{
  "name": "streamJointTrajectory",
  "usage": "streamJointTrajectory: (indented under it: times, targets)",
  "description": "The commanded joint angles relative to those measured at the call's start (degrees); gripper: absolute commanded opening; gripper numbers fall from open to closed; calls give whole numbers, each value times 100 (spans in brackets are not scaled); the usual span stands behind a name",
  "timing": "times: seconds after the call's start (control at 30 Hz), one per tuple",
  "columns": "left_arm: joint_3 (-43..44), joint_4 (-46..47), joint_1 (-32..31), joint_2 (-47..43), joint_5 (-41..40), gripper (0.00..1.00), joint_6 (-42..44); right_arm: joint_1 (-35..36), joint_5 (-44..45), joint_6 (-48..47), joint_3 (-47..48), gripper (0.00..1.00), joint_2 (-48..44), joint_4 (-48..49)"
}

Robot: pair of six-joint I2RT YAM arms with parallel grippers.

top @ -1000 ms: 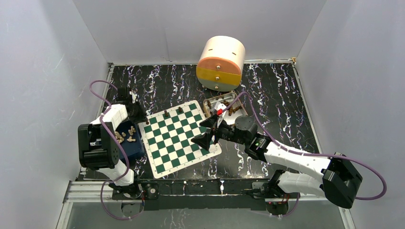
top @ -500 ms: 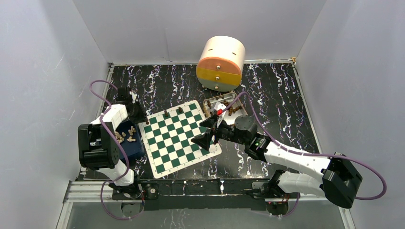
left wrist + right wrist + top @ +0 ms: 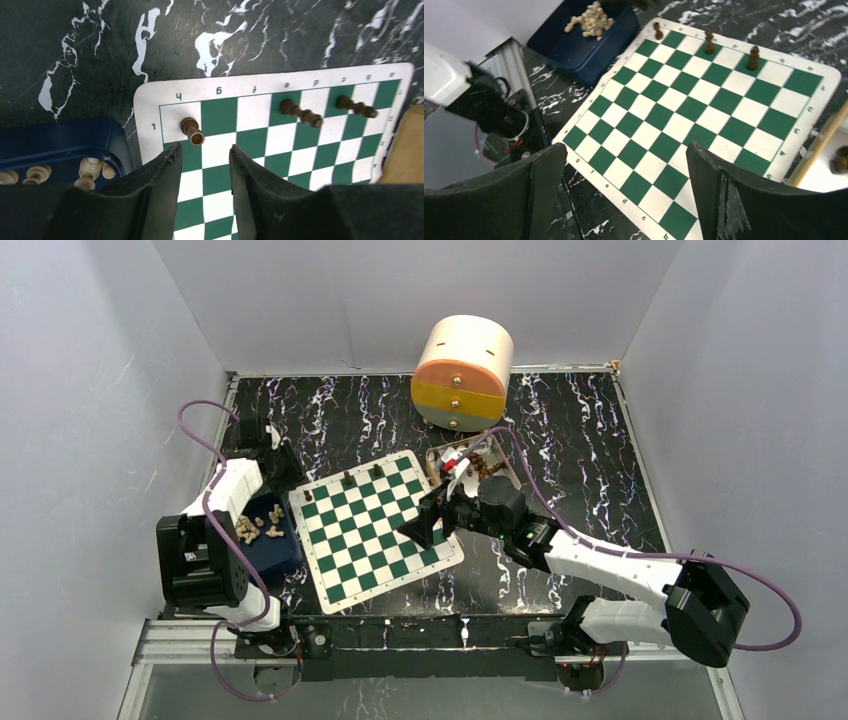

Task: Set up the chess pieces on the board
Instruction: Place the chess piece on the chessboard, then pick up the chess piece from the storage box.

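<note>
The green-and-white board [image 3: 372,540] lies in the middle of the table. Three dark chess pieces [image 3: 347,480] stand along its far row; they also show in the left wrist view [image 3: 192,131] and the right wrist view [image 3: 709,41]. My left gripper [image 3: 283,464] hovers open and empty just off the board's far left corner, with the corner piece just ahead of its fingertips [image 3: 172,152]. My right gripper [image 3: 424,523] is wide open and empty above the board's right edge [image 3: 674,115]. More dark pieces lie in the tan tray [image 3: 475,462].
A blue bin [image 3: 270,540] holding several light pieces sits left of the board, seen too in the left wrist view [image 3: 60,142]. A round tan and yellow drawer unit [image 3: 462,372] stands at the back. White walls enclose the black marbled table.
My left arm has raised its gripper a little by the board's corner. My right gripper has shifted slightly left over the board's edge.
</note>
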Motion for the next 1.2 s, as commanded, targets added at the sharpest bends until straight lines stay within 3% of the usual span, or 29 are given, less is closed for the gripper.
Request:
streamJointTrajectory:
  times: [0.0,0.2,0.3,0.33,0.37,0.53,0.63,0.77,0.8,0.93,1.17]
  targets:
    - [356,-256,45,-550,110,38,-61,15,890,403,637,99,150,-646]
    - [390,-466,38,-1026,911,43,5,6,2063,286,1400,99,564,-1926]
    - [228,-525,13,-1391,1312,64,42,-124,2367,124,1898,99,916,-2641]
    - [165,-535,-2,-1519,1440,85,52,-198,2400,109,2024,99,1021,-2826]
    - [73,-548,-13,-1648,1524,89,61,-294,2380,102,2108,99,1113,-2968]
    - [-342,-570,-109,-2278,1821,89,96,-995,2182,-52,2181,95,1343,-3130]
    - [-589,-515,-209,-2606,1905,89,134,-1508,2032,-205,2036,88,1451,-2826]
    - [-1070,-240,-300,-3021,1891,90,141,-2049,1791,-466,1906,67,1774,-2370]
    - [-1236,-140,-313,-3129,1900,90,139,-2121,1762,-524,1926,59,1877,-2199]
    - [-1517,50,-317,-3321,1796,91,89,-2318,1675,-601,2199,41,2337,-2054]
    - [-1460,-117,-312,-3310,1433,92,130,-2341,1588,-467,2638,35,3061,-1887]
